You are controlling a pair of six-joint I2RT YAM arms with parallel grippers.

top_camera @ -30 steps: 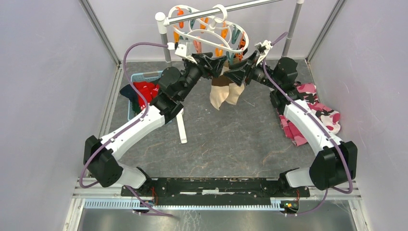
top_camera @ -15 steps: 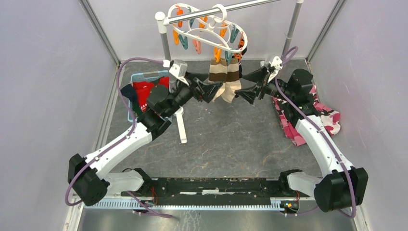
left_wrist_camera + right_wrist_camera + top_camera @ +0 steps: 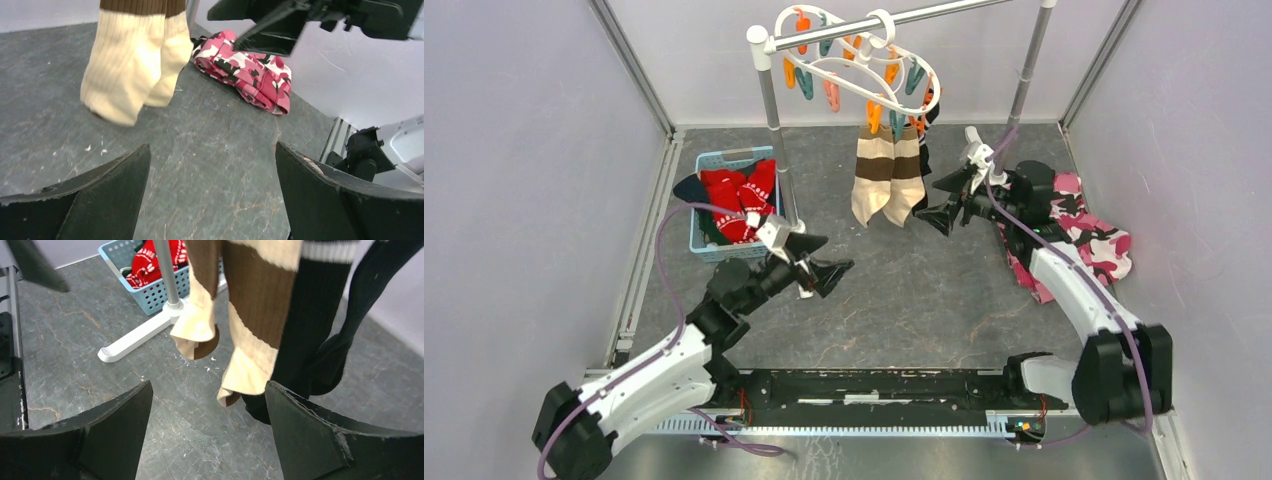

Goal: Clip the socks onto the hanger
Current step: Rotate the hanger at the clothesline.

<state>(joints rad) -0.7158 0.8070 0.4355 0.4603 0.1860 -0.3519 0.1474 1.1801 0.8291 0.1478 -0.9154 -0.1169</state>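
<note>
The white hanger (image 3: 856, 62) with orange and teal clips hangs from the rack's pole. Two beige-and-brown socks (image 3: 886, 176) dangle from its clips, with a dark sock (image 3: 925, 140) behind them. Red socks (image 3: 740, 194) lie in the blue basket (image 3: 701, 225). My left gripper (image 3: 835, 254) is open and empty, well above the floor, well in front of the hanging beige socks (image 3: 131, 70). My right gripper (image 3: 929, 198) is open and empty too, just right of the striped socks (image 3: 252, 315) and dark socks (image 3: 315, 340).
A pink camouflage cloth (image 3: 1079, 235) lies at the right, under the right arm. The silver rack's pole (image 3: 774, 130) and its white foot (image 3: 802, 268) stand beside the basket, close to my left gripper. Grey walls enclose the floor.
Both grippers have opened and drawn back from the hanger. The left arm dropped down and toward the near side. The striped socks now hang free from the clips.
</note>
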